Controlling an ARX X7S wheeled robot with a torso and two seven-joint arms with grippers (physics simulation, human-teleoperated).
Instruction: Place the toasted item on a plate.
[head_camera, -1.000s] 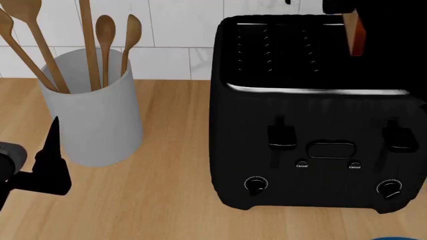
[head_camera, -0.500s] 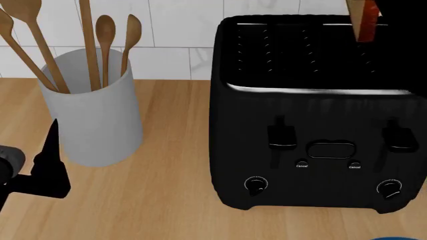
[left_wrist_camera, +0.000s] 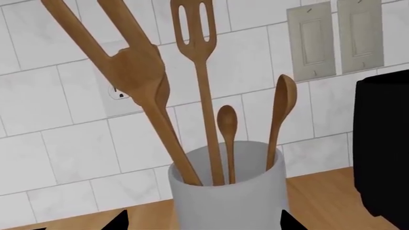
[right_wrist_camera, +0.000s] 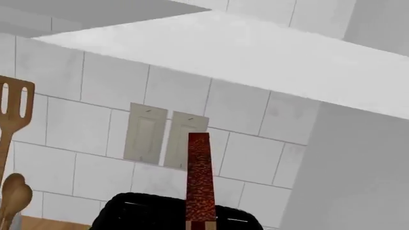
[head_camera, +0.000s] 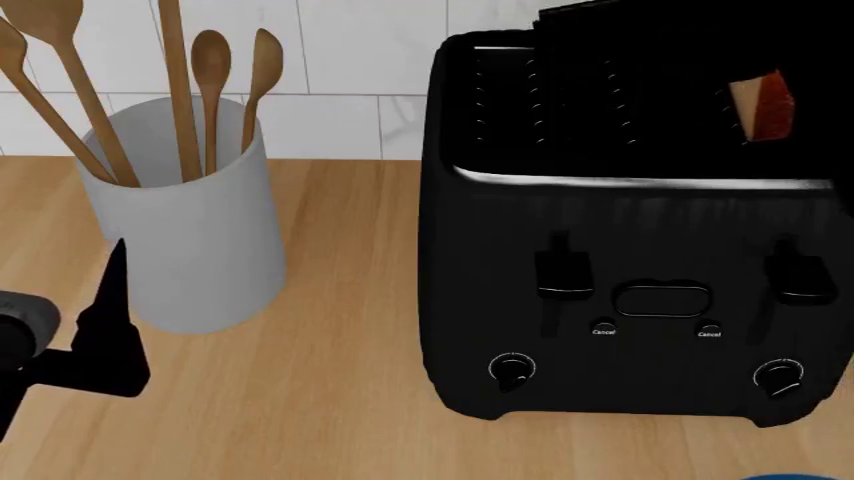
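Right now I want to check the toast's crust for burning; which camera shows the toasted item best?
The right wrist view: the toasted item stands edge-on, its mottled crust filling the centre. The head view shows only a small corner beside dark arm parts above the toaster. The left wrist view shows none.

Most of the toast (head_camera: 763, 106) is hidden behind a black arm above the toaster (head_camera: 627, 290). The plate (head_camera: 798, 477) is a blue sliver cut off at the counter's near edge.
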